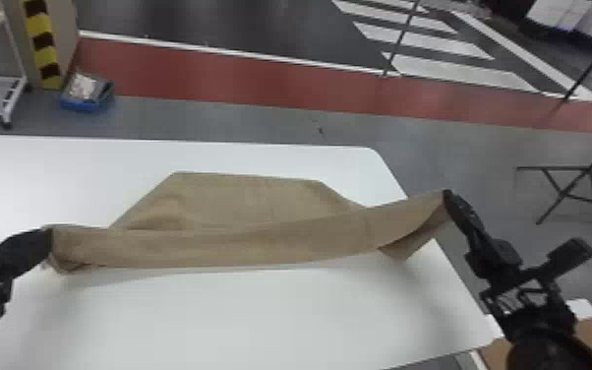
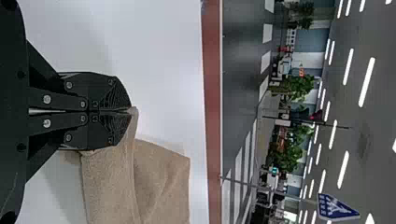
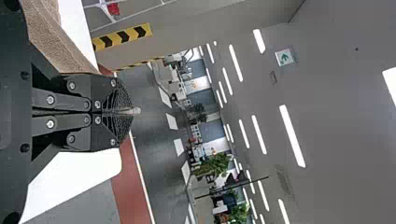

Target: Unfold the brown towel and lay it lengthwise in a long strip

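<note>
The black, two-fingered left gripper (image 1: 49,234) pinches one end of the brown cloth towel (image 1: 260,246), and the black, two-fingered right gripper (image 1: 447,195) pinches the other. The towel stretches between them as a long band, while a wider part lies beyond, on the smooth white table (image 1: 241,320) beneath both grippers.

The worktop's (image 1: 260,315) left end is cut off in the head view. Jaws of the left gripper (image 1: 48,236) and right gripper (image 1: 447,194) hide the brown towel's (image 1: 241,246) pinched parts. What the blue tray (image 1: 77,106) holds is blurred.
</note>
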`<action>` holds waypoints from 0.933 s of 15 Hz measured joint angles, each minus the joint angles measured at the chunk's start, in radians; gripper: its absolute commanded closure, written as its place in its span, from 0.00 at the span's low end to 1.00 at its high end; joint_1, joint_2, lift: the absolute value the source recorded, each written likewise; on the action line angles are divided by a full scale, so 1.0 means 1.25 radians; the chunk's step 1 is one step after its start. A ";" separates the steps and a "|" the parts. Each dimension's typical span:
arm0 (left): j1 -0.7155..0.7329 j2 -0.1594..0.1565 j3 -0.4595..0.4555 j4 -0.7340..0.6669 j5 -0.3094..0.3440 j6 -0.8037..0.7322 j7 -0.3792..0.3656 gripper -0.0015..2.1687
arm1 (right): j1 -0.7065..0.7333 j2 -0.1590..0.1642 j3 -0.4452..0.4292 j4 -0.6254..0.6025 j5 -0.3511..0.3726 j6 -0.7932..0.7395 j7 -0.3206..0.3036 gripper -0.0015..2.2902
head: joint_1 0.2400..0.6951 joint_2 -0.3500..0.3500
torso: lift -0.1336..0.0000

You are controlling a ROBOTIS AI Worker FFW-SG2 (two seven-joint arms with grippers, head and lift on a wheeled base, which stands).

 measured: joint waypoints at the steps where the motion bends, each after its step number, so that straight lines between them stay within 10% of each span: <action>1: 0.007 -0.001 0.016 -0.019 0.004 -0.005 0.003 0.71 | 0.002 -0.001 -0.001 -0.011 0.001 0.000 0.000 0.73 | 1.00 0.03 | 0.08; 5: 0.025 0.002 0.125 -0.124 0.066 -0.022 -0.002 0.71 | 0.003 -0.019 -0.033 -0.097 0.003 0.068 -0.003 0.73 | 1.00 0.09 | 0.08; 8: 0.029 0.023 0.247 -0.214 0.213 -0.007 -0.006 0.71 | 0.001 -0.041 -0.062 -0.204 -0.027 0.190 -0.009 0.73 | 0.86 0.15 | 0.08; 14: -0.024 0.060 0.346 -0.273 0.324 0.025 0.016 0.71 | -0.008 -0.025 -0.046 -0.326 -0.076 0.294 -0.023 0.73 | 0.59 0.27 | 0.08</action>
